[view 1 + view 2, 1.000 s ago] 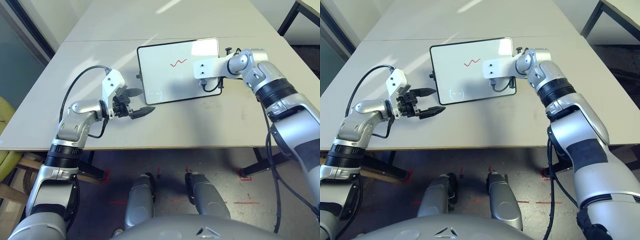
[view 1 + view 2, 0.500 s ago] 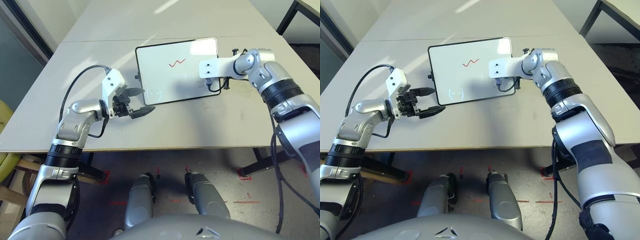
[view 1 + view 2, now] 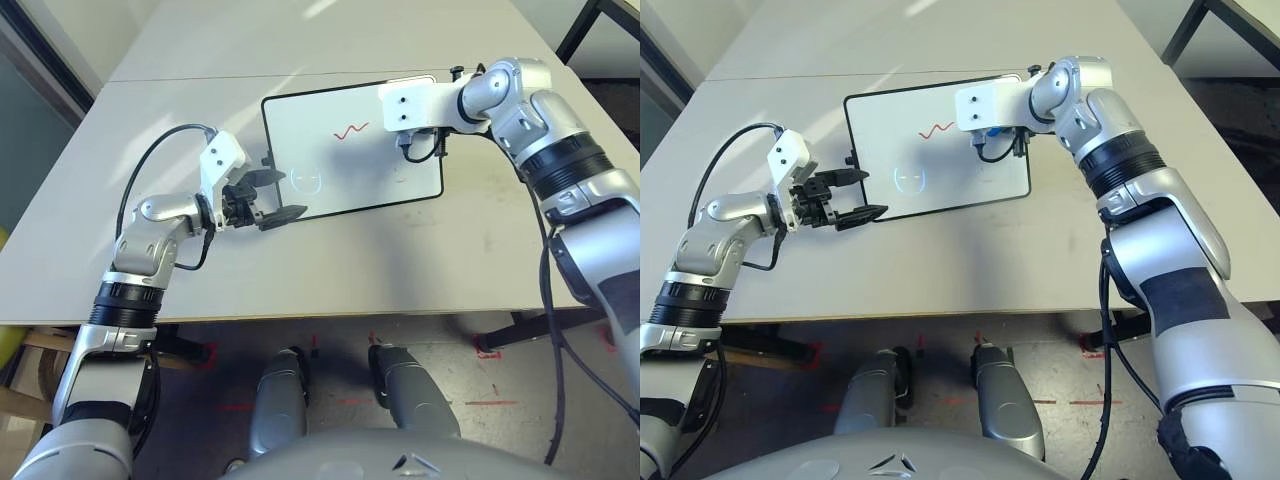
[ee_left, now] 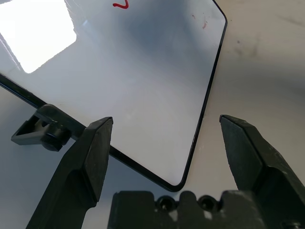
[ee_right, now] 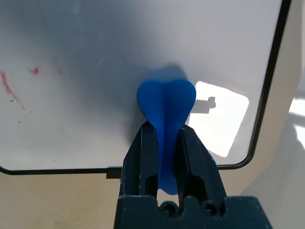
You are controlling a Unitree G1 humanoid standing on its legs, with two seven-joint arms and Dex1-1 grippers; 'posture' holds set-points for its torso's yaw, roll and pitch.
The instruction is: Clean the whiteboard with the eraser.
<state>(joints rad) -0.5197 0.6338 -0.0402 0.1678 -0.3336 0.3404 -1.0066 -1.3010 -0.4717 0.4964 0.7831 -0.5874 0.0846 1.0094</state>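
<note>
Above the whiteboard point(image 3: 350, 180), the right arm's jaws point(image 5: 164, 157) clamp the blue eraser point(image 5: 166, 102).

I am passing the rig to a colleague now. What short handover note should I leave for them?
Right gripper: shut on the blue eraser, over the whiteboard.
Left gripper: fingers open, nothing between them, by the board's left edge.
Board: flat on the table.
Done: the eraser is in grip; wiping is not finished.
Left: the red zigzag and small red traces need wiping. Whether the eraser touches the board, I cannot tell.
</note>
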